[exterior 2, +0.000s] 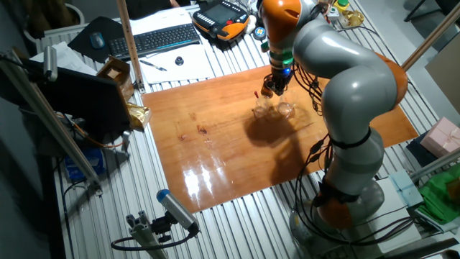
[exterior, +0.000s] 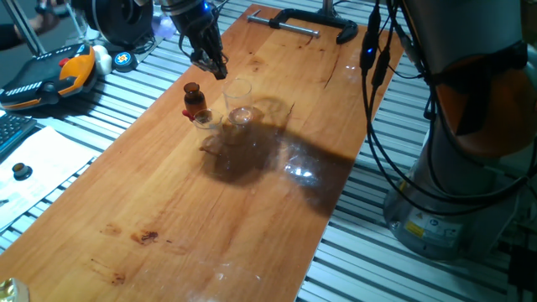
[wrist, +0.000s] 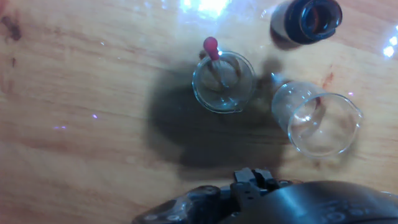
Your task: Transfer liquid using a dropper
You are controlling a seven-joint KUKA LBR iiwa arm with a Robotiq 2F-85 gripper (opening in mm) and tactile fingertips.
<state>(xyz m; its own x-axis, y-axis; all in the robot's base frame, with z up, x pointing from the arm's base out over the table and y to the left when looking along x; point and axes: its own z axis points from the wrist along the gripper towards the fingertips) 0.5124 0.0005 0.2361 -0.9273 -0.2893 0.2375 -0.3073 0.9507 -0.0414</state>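
Wooden tabletop (wrist: pixel 74 124) carries the red-bulbed dropper (wrist: pixel 215 57) leaning in a small glass cup (wrist: pixel 222 81).

Red-bulbed dropper (wrist: pixel 212 50), clear cups (wrist: pixel 222 81), seemingly dark brown bottle (wrist: pixel 307 20), orange-brown wooden table (wrist: pixel 81 124).

The tabletop (exterior: pixel 252 210) is showing a varnished wood grain, smooth and glossy, reflecting the lights. The two cups (wrist: pixel 224 81) (wrist: pixel 317 121) are appearing as clear glass. The bottle (exterior: pixel 194 98) is looking like dark brown glass. The dropper (wrist: pixel 212 53) is carrying a matt red bulb. The arm housing (exterior 2: pixel 345 79) is showing smooth grey plastic.
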